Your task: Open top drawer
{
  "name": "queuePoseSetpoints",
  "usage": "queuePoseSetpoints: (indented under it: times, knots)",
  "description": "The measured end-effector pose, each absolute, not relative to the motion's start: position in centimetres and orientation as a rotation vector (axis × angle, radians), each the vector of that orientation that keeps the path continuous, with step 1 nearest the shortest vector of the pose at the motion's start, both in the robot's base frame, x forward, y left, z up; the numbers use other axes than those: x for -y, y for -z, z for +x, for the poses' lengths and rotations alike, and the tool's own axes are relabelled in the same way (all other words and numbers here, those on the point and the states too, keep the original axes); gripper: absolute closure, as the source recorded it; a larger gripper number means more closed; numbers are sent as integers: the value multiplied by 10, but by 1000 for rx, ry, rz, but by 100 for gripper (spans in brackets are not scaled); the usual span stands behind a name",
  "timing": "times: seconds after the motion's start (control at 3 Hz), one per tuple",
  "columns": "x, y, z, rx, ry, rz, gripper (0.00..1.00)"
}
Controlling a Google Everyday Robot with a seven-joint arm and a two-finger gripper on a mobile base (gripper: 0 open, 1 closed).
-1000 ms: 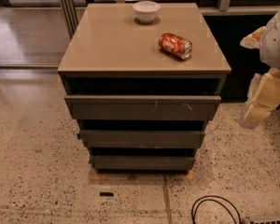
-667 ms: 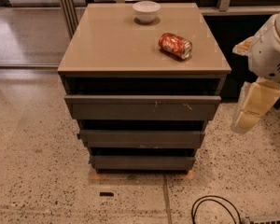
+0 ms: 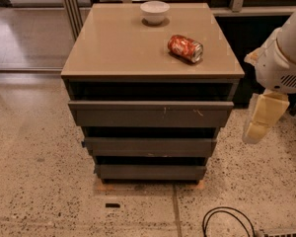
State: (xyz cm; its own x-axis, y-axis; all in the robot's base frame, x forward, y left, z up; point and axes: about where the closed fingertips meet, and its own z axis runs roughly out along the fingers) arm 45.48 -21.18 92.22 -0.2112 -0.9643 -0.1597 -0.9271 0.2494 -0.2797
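The top drawer [image 3: 150,113] is the widest, tallest dark grey-brown front, right under the tan cabinet top [image 3: 118,48]. It has small pale scratches right of centre and a dark gap above it. Its front stands a little forward of the two slimmer drawer fronts [image 3: 150,146] below. My gripper [image 3: 259,118] hangs from the white arm [image 3: 283,58] at the right, pale fingers pointing down. It is beside the cabinet's right side at top-drawer height, apart from the drawer and holding nothing I can see.
A white bowl [image 3: 155,11] and a red can [image 3: 185,48] lying on its side sit on the cabinet top. A black cable [image 3: 227,221] loops on the speckled floor at the front right. A small dark object [image 3: 112,205] lies on the floor in front.
The arm and gripper have moved left and slightly down, closer to the cabinet's right side. The drawers, bowl and can have not moved.
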Motion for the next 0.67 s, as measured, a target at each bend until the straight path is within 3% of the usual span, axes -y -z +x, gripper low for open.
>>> queuePoseSetpoints:
  times: [0.67]
  knots:
    - [197,-892,455,-2182,-10,-1703,0]
